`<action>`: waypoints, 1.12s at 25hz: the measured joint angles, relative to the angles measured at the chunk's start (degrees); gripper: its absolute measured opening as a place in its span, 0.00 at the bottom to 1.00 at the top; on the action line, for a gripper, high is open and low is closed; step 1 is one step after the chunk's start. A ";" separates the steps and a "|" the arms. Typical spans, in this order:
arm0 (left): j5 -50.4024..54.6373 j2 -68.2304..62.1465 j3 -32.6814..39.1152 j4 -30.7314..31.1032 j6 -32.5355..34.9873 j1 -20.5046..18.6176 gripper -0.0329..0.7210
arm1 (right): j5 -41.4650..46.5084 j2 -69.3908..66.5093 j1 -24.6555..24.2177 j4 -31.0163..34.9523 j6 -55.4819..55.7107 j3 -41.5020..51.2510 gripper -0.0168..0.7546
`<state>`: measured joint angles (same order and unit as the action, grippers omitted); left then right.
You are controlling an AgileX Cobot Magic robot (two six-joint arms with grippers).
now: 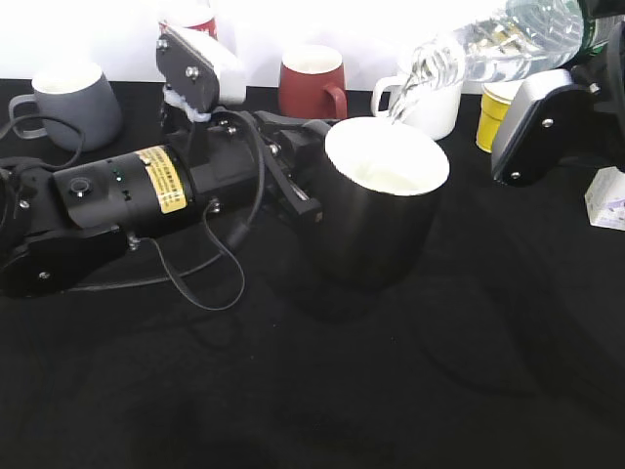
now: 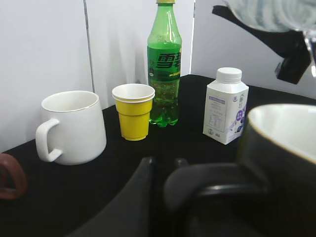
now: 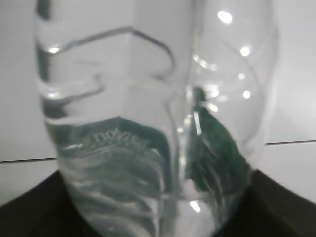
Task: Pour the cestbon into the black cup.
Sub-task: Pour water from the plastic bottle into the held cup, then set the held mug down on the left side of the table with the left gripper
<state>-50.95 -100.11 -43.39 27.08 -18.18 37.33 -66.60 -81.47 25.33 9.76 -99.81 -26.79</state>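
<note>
The black cup (image 1: 376,220) with a white inside is held up above the table. My left gripper (image 1: 293,191) is shut on its black handle, which shows close up in the left wrist view (image 2: 207,185). The cestbon (image 1: 498,44), a clear bottle with a dark green label, is held tilted at top right, its mouth down-left just above the cup's rim. My right gripper (image 1: 586,49) is shut on it. The bottle fills the right wrist view (image 3: 153,123), where the fingers are hidden.
At the back stand a grey mug (image 1: 73,103), a dark red mug (image 1: 312,83), a white mug (image 1: 430,103), a yellow paper cup (image 1: 496,112) and a small white carton (image 1: 607,198). A green soda bottle (image 2: 164,69) shows in the left wrist view.
</note>
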 joint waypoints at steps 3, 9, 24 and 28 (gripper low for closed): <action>0.00 -0.02 0.00 0.00 0.00 0.00 0.14 | 0.00 0.00 0.00 0.00 0.46 0.00 0.66; -4.38 -0.02 0.00 -1.27 0.05 0.01 0.14 | -0.04 0.05 0.00 -2.00 29.57 0.00 0.66; -12.34 -2.72 0.13 -4.50 4.49 -23.10 0.14 | 5.24 -2.81 0.00 -1.43 79.06 -0.05 0.66; -13.21 -9.31 0.88 -5.36 5.02 -24.67 0.14 | 5.24 -2.81 0.00 -1.43 79.06 -0.05 0.66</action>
<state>-64.16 -109.42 -42.51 21.72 -13.17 12.67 -61.36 -84.29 25.33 8.34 -20.75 -26.84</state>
